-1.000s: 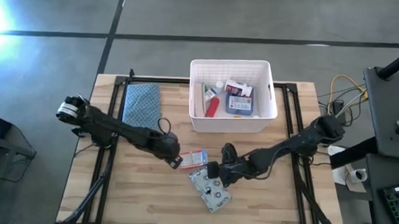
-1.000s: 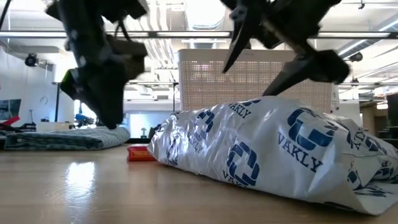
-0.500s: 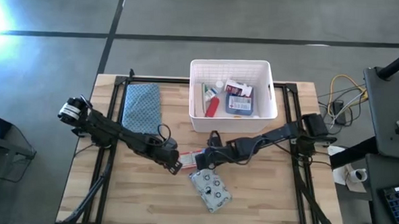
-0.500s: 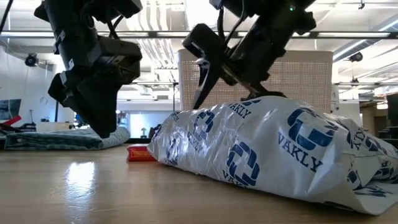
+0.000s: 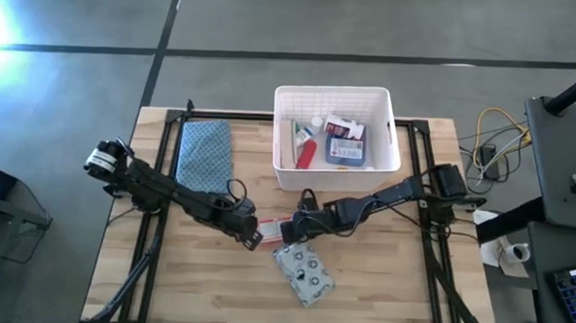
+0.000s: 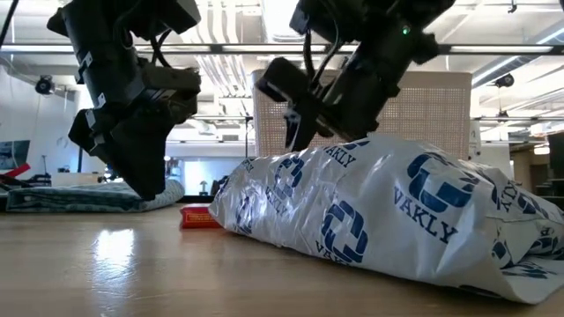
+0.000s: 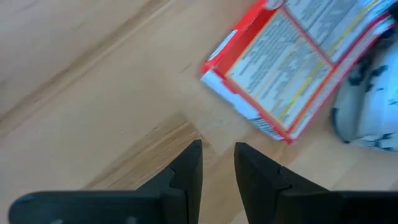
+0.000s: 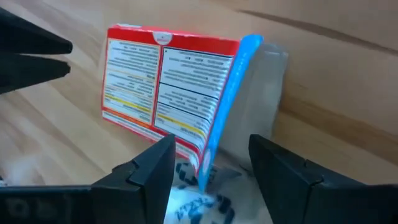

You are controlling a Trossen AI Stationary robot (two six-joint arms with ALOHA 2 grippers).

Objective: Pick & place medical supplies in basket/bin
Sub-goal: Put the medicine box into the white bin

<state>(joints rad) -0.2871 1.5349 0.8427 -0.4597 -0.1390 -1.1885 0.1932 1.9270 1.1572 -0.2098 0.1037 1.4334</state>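
A red-and-white flat box (image 5: 278,222) lies on the wood table between both grippers; it also shows in the left wrist view (image 7: 292,68) and the low view (image 6: 198,217). The silvery dotted pouch (image 5: 306,272) lies just nearer, and the box's blue end (image 8: 239,74) rests against it. My right gripper (image 5: 287,230) is open, its fingers on either side of that blue end (image 8: 214,149). My left gripper (image 5: 253,240) hovers left of the box, open by a narrow gap (image 7: 217,146). The white basket (image 5: 334,176) stands at the far side and holds a red-and-white tube, a blue-white box and a white bottle. My right gripper comes at the box's blue end (image 8: 217,134) steeply from above, from the table's right, with one finger (image 8: 155,165) on the printed side and the other (image 8: 280,165) on the far side. I cannot tell whether either finger touches it. The box lies on the table.
A blue-grey patterned cloth (image 5: 204,150) lies folded at the far left. The pouch (image 6: 379,211) bulks large in the low view and hides the table behind it. Bare wood lies toward the near edge and to the right of the pouch.
My right gripper has moved from above the pouch toward the table's left and slightly far, arriving at the box's right end, and its arm has swung with it. The box and the pouch have stayed where they were.
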